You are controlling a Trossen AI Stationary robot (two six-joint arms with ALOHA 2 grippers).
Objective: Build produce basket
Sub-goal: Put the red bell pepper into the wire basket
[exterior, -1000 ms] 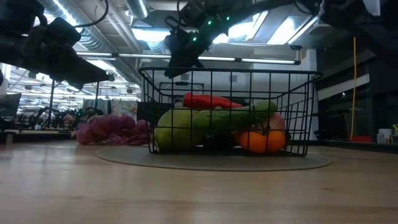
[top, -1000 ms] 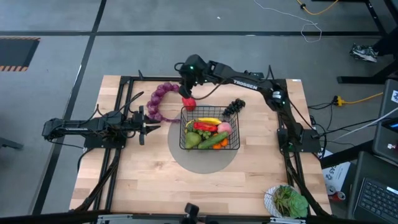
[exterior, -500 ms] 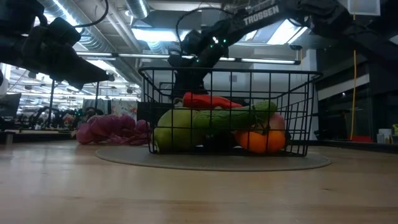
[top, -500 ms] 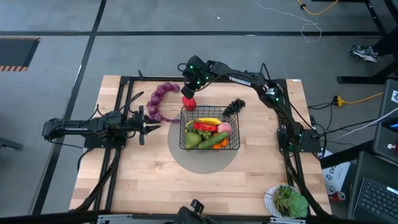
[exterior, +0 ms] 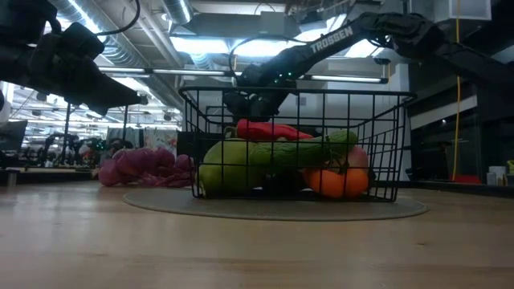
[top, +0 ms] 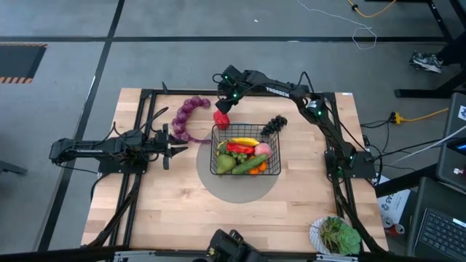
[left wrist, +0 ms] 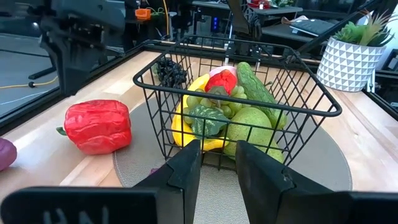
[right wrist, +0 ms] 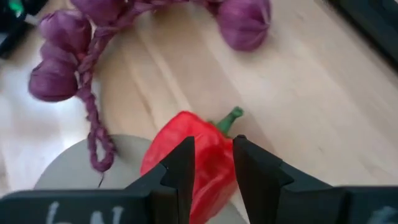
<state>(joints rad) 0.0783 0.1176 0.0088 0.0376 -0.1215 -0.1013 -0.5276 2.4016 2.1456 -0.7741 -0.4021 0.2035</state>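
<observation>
1. Basket. I see the small square black wire-grid basket (top: pixel 245 154) standing on a round grey mat (top: pixel 237 188) near the middle of the pale wooden table (top: pixel 182 211). Through its mesh I read a yellow banana (top: pixel 245 141), a long green cucumber (top: pixel 250 163), a green pear (top: pixel 224 164), an orange (top: pixel 260 168) and a pink peach (top: pixel 263 150).

2. Loose produce. The glossy red toy bell pepper (top: pixel 221 119) lies on the table just outside the basket's far left corner, at the mat's edge. The purple onion string (top: pixel 188 116) curves across the wood to the left of the pepper. A dark grape bunch (top: pixel 274 124) sits at the basket's far right corner; I cannot tell whether it rests on the rim or beside it.

3. Right gripper (right wrist: pixel 210 163). It hangs directly above the red pepper, pointing down at it. Its two dark fingers stand a narrow gap apart. In its wrist view the fingers overlap the pepper, but I cannot tell whether they touch it, and nothing is held between them.

4. Left gripper (left wrist: pixel 217 163). It waits well above the table's left side, aimed at the basket. Its fingers are also parted by a narrow gap and hold nothing.

5. A leafy green plant in a white patterned bowl (top: pixel 336 236) stands at the table's near right corner.
</observation>
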